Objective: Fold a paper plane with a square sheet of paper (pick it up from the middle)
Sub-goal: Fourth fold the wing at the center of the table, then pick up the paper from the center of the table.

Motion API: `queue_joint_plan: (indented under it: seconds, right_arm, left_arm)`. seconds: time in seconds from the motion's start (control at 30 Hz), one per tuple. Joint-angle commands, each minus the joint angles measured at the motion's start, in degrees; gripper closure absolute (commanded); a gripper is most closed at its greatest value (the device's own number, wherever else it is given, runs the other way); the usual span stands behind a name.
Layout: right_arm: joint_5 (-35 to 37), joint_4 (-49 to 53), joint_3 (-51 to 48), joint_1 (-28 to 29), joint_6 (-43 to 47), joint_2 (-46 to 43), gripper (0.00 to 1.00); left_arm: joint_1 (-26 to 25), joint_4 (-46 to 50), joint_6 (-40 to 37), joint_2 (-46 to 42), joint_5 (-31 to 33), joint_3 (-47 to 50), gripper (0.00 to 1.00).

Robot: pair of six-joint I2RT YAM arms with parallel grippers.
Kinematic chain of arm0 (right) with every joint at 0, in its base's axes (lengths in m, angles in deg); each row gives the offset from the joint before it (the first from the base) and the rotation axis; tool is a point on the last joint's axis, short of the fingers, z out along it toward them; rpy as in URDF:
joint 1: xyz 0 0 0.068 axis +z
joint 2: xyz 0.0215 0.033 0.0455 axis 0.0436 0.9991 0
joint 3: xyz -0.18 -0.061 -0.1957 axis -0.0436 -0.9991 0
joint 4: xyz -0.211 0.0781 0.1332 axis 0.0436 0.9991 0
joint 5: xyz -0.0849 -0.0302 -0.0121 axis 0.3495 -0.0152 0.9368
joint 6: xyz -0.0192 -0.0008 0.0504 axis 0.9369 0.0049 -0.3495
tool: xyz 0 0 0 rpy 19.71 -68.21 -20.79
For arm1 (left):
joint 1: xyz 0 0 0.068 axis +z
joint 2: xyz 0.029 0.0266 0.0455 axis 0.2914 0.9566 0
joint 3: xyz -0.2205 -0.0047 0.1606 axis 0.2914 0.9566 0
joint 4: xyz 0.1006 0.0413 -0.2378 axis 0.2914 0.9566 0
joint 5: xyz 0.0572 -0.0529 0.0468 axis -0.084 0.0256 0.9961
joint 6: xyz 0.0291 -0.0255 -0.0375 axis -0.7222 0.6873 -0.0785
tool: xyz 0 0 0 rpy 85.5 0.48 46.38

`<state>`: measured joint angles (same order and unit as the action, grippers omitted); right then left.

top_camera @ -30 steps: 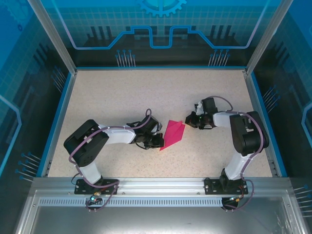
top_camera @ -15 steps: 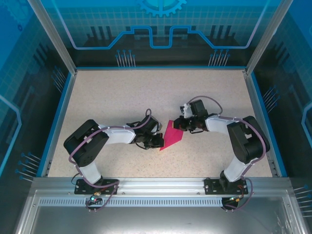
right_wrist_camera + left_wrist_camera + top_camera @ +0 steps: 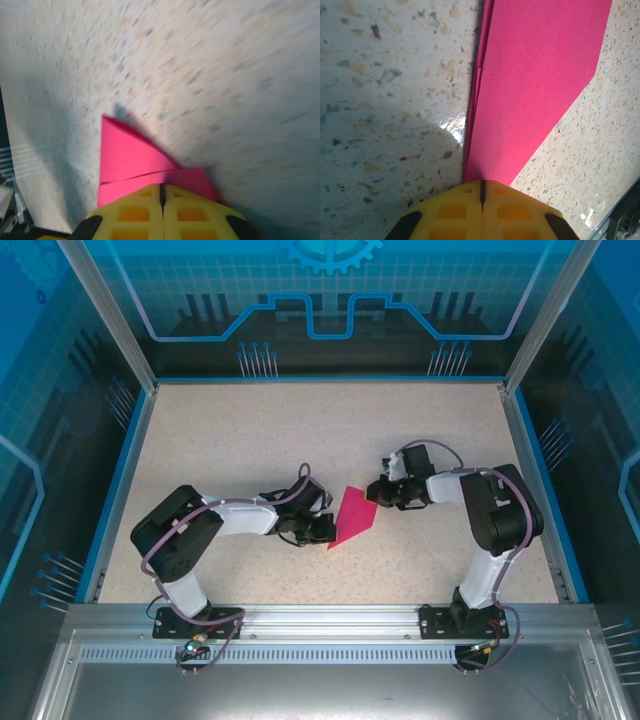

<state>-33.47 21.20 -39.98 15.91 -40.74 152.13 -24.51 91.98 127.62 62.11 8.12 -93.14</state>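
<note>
The magenta sheet of paper lies flat mid-table, folded into a narrow pointed shape with stacked layers along one long edge. My left gripper is shut, its yellow tips resting at the paper's near-left pointed end; the paper stretches away from the left gripper. My right gripper is shut too and sits at the paper's far-right corner. In the blurred right wrist view the right gripper lies over the folded paper, with a crease line across it. I see no paper between either pair of fingers.
The speckled table is bounded by a blue rim and transparent walls. An aluminium rail carrying both arm bases runs along the near edge. Open tabletop lies behind and to both sides of the paper.
My right gripper swept left onto the paper half a second ago, then drew back right to its far corner. The paper looks flatter. The left arm has stayed put.
</note>
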Motion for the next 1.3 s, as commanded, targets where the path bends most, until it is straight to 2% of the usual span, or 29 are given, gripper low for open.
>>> queue_joint_plan:
  seconds: [0.0,0.23,0.37,0.47,0.57,0.67,0.77,0.9,1.0,1.27]
  right_arm:
    - [4.61,-1.47,1.06,-4.24,-0.65,1.18,0.94]
    - [6.13,-0.02,2.16,-5.25,-2.50,-3.87,0.93]
    - [7.01,2.99,0.48,-3.45,-3.16,-10.93,0.87]
    - [7.42,5.14,-1.68,-1.32,-4.62,-15.39,0.79]
    - [7.44,5.54,-5.04,0.51,-8.35,-19.07,0.65]
    - [8.25,4.09,-8.65,2.52,-13.65,-21.75,0.52]
    - [9.69,2.09,-10.90,5.26,-18.07,-22.19,0.44]
    - [11.34,-0.59,-10.94,8.60,-20.78,-19.19,0.43]
    - [11.47,-2.48,-9.68,10.37,-21.55,-15.91,0.46]
    - [9.17,-8.34,-7.81,13.02,-22.83,-9.84,0.58]
  left_arm:
    - [0.33,12.18,-0.96,2.07,3.58,4.12,1.00]
    - [0.41,11.50,-1.60,0.70,3.32,2.88,1.00]
    - [0.42,9.72,-2.03,-1.27,2.58,-1.11,0.97]
    - [0.53,8.18,-2.24,-3.83,2.57,-4.98,0.83]
    - [1.23,7.52,-2.48,-6.10,4.31,-8.05,0.64]
    - [2.41,9.70,-0.74,-8.26,11.35,-9.52,0.44]
    - [4.27,11.04,-0.28,-10.09,17.62,-9.46,0.30]
    - [6.09,12.04,-0.11,-11.13,20.73,-9.31,0.17]
    - [6.53,12.39,0.20,-11.63,22.16,-8.90,0.01]
    - [8.90,13.37,2.58,-11.55,19.54,-8.17,0.01]
